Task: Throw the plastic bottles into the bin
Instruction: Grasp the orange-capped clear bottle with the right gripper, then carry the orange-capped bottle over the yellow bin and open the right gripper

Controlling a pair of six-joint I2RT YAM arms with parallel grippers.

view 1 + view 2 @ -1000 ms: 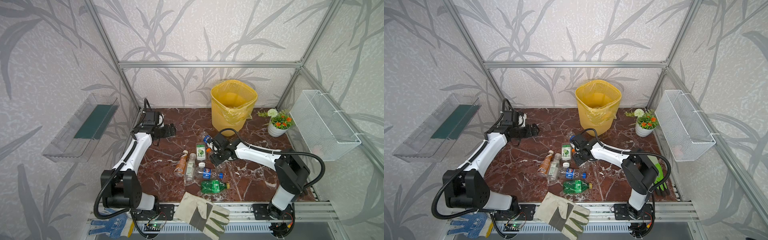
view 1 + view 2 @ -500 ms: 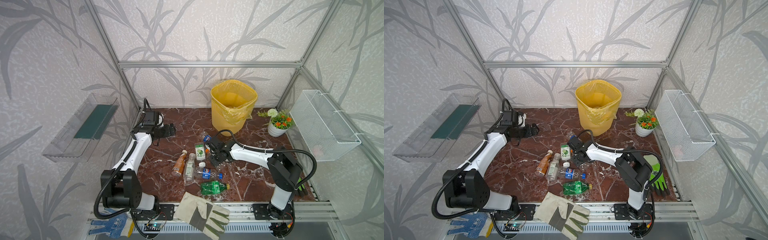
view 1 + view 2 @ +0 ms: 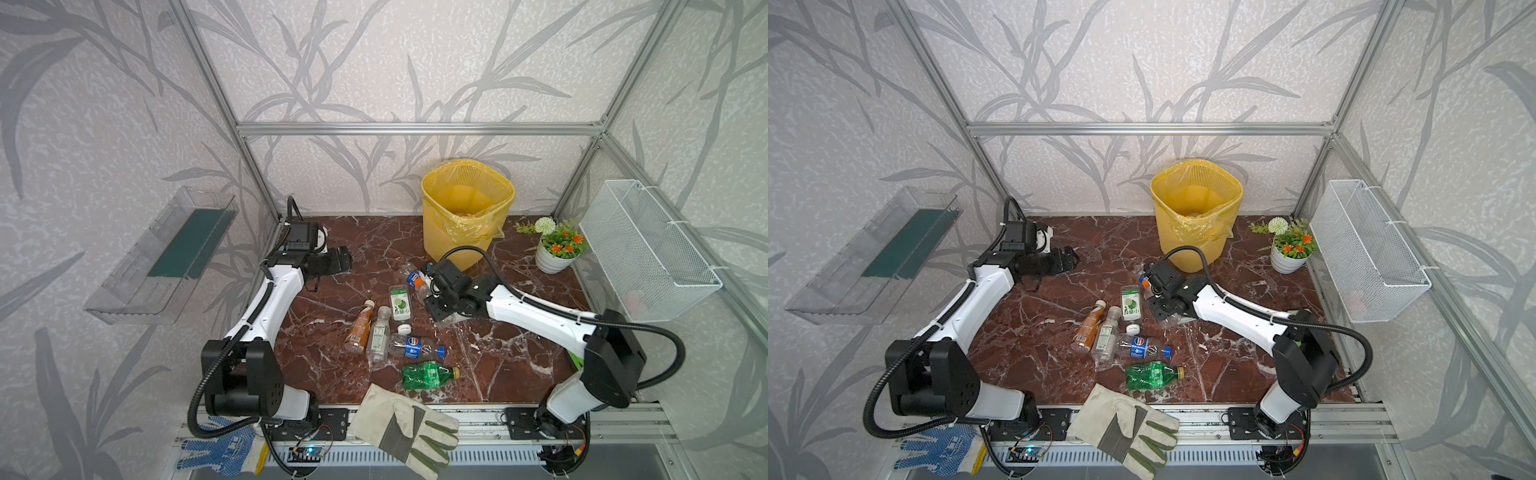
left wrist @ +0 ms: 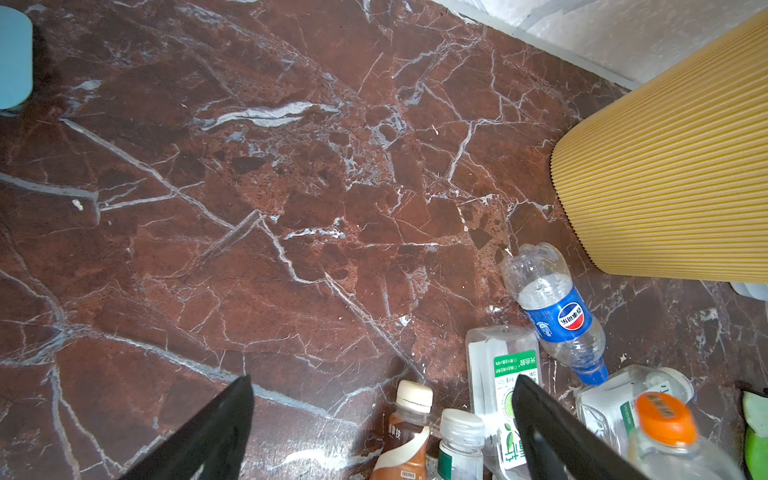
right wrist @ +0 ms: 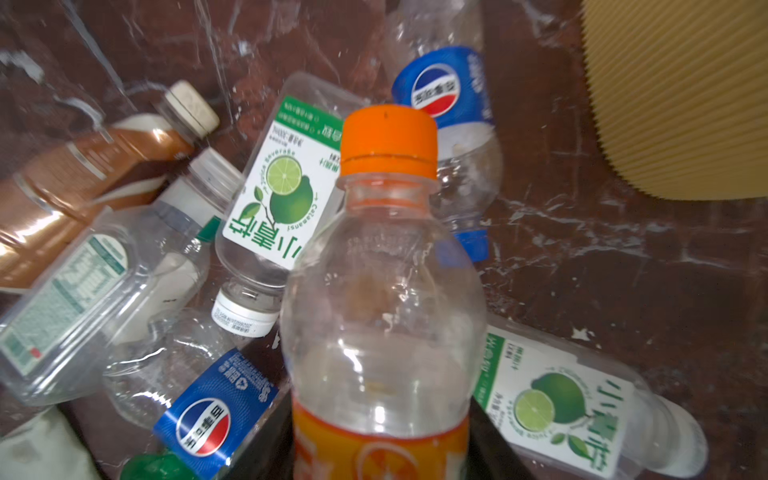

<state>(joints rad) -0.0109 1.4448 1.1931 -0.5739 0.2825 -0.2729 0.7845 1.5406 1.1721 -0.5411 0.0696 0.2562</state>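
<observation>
Orange-capped bottle (image 5: 382, 299) clamped between right gripper (image 5: 380, 453) jaws, cap out past the tips, bin (image 5: 673, 104) near, left gripper (image 4: 382, 382) jaws wide over bare marble (image 4: 291, 187).

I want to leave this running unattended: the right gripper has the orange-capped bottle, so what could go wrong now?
1. The right gripper is shut on the orange-capped bottle at its label end only; the thin clear body may slip or swing when lifted.
2. A lime-label bottle lies right beside the gripper and could be knocked or rolled away.
3. The bin is tall; a low carry might hit its wall.
</observation>
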